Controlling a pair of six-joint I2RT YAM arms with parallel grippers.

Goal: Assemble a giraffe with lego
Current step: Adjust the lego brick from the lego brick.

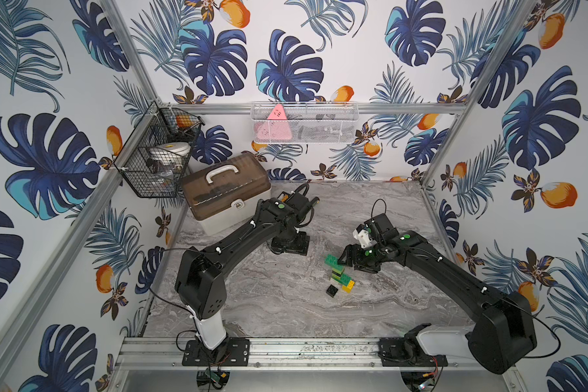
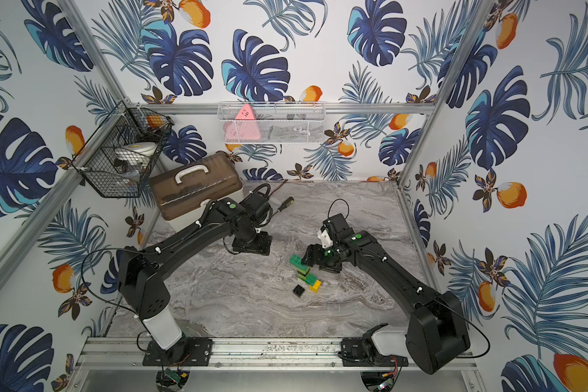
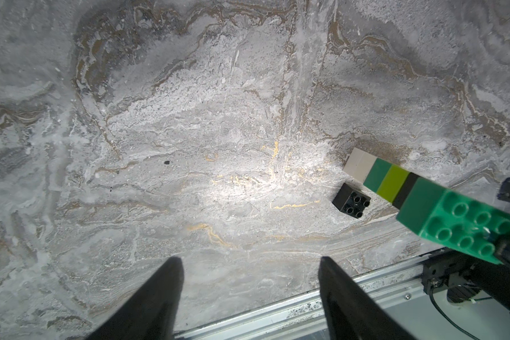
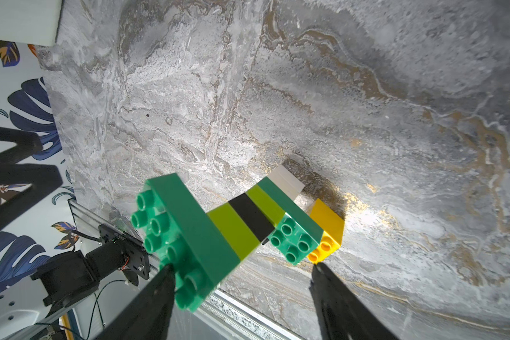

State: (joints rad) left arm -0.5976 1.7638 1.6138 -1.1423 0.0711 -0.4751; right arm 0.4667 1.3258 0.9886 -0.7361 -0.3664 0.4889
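The giraffe (image 1: pixel 337 271) (image 2: pixel 304 271) stands on the marble table as a stepped stack: white and yellow bricks at the foot, then dark green, lime, black, lime, and a long dark-green brick (image 4: pixel 189 223) on top. My right gripper (image 4: pixel 242 265) (image 1: pixel 346 258) is open at that top brick. One finger rests against the brick's end and the other stands well clear, near the yellow brick (image 4: pixel 327 226). A loose black brick (image 1: pixel 332 290) (image 3: pixel 352 204) lies by the foot. My left gripper (image 3: pixel 249 259) hangs open and empty over bare table, left of the giraffe (image 3: pixel 395 185).
A brown-lidded toolbox (image 1: pixel 226 190) sits at the back left of the table. A black wire basket (image 1: pixel 157 152) and a white mesh basket (image 1: pixel 304 122) hang on the walls. An aluminium rail (image 1: pixel 302 353) runs along the front edge.
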